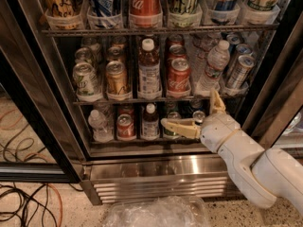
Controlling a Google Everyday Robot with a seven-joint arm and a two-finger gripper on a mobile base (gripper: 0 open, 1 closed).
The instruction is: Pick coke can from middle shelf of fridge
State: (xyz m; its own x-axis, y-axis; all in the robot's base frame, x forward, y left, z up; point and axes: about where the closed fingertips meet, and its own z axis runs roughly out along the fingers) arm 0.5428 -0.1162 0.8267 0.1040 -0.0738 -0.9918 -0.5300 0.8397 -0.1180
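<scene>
The coke can (pixel 179 77), short and red with white script, stands at the front of the middle shelf (pixel 142 100) of the fridge (pixel 156 176), right of centre. My gripper (pixel 188 108) is open wide. One tan finger (pixel 180 126) points left in front of the bottom shelf, the other (pixel 217 102) points up at the middle rack's edge. The gripper is just below and slightly right of the coke can and does not touch it. It holds nothing.
On the middle shelf, a labelled bottle (pixel 149 72), a gold-tan can (pixel 117 79) and a green-white can (pixel 85 79) stand left of the coke can, a water bottle (pixel 211 67) right. A tall red can (pixel 145 1) stands above. Cables (pixel 23 207) and a plastic bag (pixel 156 212) lie on the floor.
</scene>
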